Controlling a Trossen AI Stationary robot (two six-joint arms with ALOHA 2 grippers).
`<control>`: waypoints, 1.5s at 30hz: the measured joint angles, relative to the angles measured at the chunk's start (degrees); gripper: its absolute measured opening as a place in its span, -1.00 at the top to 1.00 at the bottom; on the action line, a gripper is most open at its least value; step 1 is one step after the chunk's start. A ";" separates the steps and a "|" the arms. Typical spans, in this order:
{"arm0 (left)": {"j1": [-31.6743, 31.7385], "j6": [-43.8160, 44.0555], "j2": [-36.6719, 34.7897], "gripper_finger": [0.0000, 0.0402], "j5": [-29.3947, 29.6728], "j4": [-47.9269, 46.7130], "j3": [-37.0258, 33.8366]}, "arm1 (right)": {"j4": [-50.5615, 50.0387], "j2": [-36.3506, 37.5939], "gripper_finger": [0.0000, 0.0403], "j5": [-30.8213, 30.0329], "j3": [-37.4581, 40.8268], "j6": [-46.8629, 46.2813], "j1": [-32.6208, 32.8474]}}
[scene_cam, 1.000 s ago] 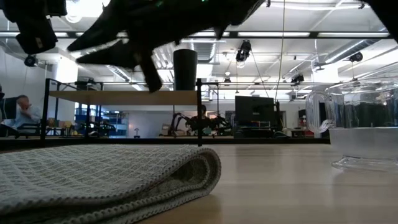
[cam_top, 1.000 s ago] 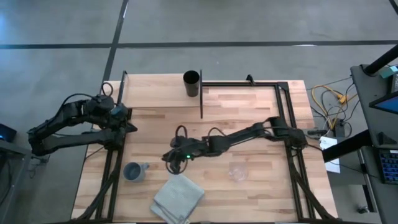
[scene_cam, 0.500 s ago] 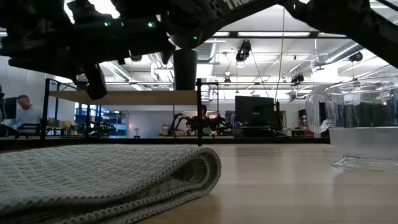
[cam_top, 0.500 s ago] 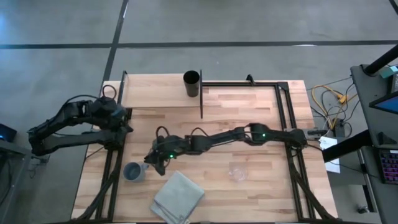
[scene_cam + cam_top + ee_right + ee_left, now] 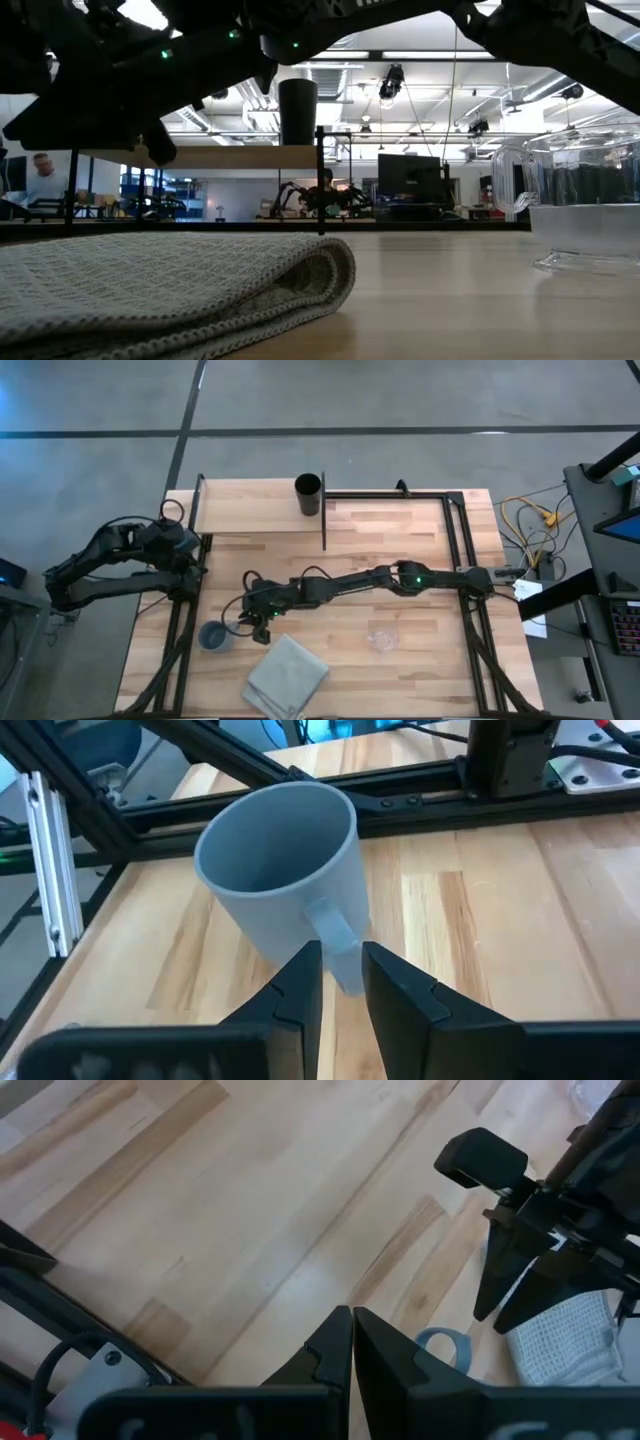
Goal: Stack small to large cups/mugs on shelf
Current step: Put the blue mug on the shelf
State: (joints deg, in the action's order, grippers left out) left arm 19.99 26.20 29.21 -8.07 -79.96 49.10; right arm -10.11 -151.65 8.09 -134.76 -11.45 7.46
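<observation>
The right gripper reaches across the striped wooden bench to its near-left part, where the blue-grey handled ceramic mug stands upright. In the right wrist view the two dark fingers stand on either side of the mug's handle, w/ a narrow gap between them; they look placed around the handle but I cannot tell if they already press it, so not grasping yet as far as I see.

The left gripper waits at the far-left side of the bench, fingers clenched together on nothing.

The tall black cylindrical cup already stands on the pale wooden shelf board at the far edge, near the shelf's right end. The small clear glass cup is on the bench, near side, right of centre. The folded grey waffle cloth lies just beside the mug, to its right & nearer.

To do this step well, I think: close on the handle firmly, approx. at its middle, so the mug does not swing. Lift straight up before moving, b/c the cloth is close. Carry it high enough to pass the black metal uprights of the shelf.
</observation>
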 joint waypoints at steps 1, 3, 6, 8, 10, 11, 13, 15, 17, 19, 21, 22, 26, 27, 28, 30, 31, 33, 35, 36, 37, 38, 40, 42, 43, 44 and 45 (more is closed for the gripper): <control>0.00 0.00 -0.03 1.00 0.05 0.03 0.00 | 0.20 -0.01 0.66 0.19 0.00 0.06 0.00; 0.00 0.00 0.01 1.00 0.35 0.17 0.00 | 0.46 0.00 0.66 1.27 0.00 0.14 0.00; 0.02 -0.02 0.15 1.00 1.15 0.32 0.00 | 0.60 -0.16 0.65 1.60 0.00 0.16 0.00; 0.00 -0.02 0.34 1.00 1.15 0.91 0.00 | 1.28 -0.25 0.64 1.60 0.02 0.14 0.00; 0.02 -0.02 0.41 1.00 1.17 2.24 0.00 | 1.86 -0.25 0.62 1.62 0.03 0.12 -0.08; 0.02 -0.02 0.49 1.00 1.15 2.42 0.00 | 1.89 -0.25 0.61 1.62 0.02 -0.28 -0.20; 0.01 -0.03 0.78 1.00 1.16 3.06 0.00 | 2.01 -0.25 0.57 1.59 0.02 -1.95 -0.65; 0.02 -0.11 0.90 1.00 1.17 3.38 -0.01 | 2.03 -0.27 0.54 1.49 0.04 -3.05 -1.17; 0.00 -0.11 1.31 1.00 1.17 3.49 -0.02 | 2.23 -0.27 0.50 1.47 0.04 -3.45 -1.62; 0.02 -0.11 1.47 1.00 1.19 3.55 -0.02 | 2.39 -0.27 0.46 1.32 0.04 -3.51 -1.87; 0.00 -0.11 1.76 1.00 1.17 3.83 -0.02 | 2.30 -0.27 0.44 1.32 0.04 -3.46 -1.87; 0.01 -0.11 1.87 1.00 1.22 3.99 -0.02 | 2.16 -0.27 0.42 1.34 0.04 -3.19 -1.82; 0.00 -0.11 2.45 1.00 1.24 4.13 -0.02 | 2.54 -0.27 0.40 1.36 0.04 -1.23 -1.62; 0.02 -0.20 2.60 1.00 1.24 4.30 -0.02 | 2.58 -0.27 0.40 1.34 0.04 -1.13 -1.60; 0.02 -0.73 2.74 1.00 1.24 4.56 -0.02 | 2.56 -0.27 0.40 1.36 0.04 -1.09 -1.49; 0.00 -1.42 3.09 1.00 1.24 4.63 -0.02 | 3.32 -0.71 0.40 1.36 0.04 -1.14 -1.49; 0.02 -1.48 3.30 1.00 1.24 4.63 -0.02 | 3.67 -0.90 0.40 1.36 0.06 -1.25 -1.49; 0.01 -1.52 3.83 1.00 1.24 4.62 -0.02 | 5.82 -1.58 0.40 1.76 0.09 -1.54 -1.49; 0.01 -1.53 4.21 1.00 1.24 4.63 -0.02 | 8.17 -2.20 0.40 3.29 0.09 -2.09 -1.51; 0.01 -1.53 4.40 1.00 1.24 4.62 -0.02 | 8.67 -2.42 0.40 3.92 0.09 -2.61 -1.50; 0.00 -1.55 4.53 1.00 1.24 4.60 -0.02 | 8.92 -2.74 0.40 4.19 0.09 -3.13 -1.49; 0.00 -1.55 4.60 1.00 1.24 4.58 -0.02 | 8.81 -2.83 0.40 4.29 0.09 -3.38 -1.49; 0.00 -1.57 4.57 1.00 1.24 4.58 -0.02 | 8.56 -2.97 0.40 4.33 0.11 -3.45 -1.38; 0.00 -1.62 4.52 1.00 1.24 4.54 -0.02 | 8.64 -3.04 0.40 4.35 0.11 -3.25 -1.38; 0.00 -1.64 4.42 1.00 1.26 4.56 -0.02 | 8.75 -3.04 0.40 4.40 0.11 -3.22 -1.38; 0.01 -1.64 4.33 1.00 1.24 4.61 -0.02 | 8.87 -3.04 0.40 4.59 0.11 -3.21 -1.38; 0.00 -1.64 4.26 1.00 1.24 4.71 -0.02 | 8.87 -3.05 0.40 4.99 0.11 -3.16 -1.38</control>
State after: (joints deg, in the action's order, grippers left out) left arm 19.99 24.56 33.48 -6.83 -75.25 49.08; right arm -1.23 -154.70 13.08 -134.65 -14.60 6.09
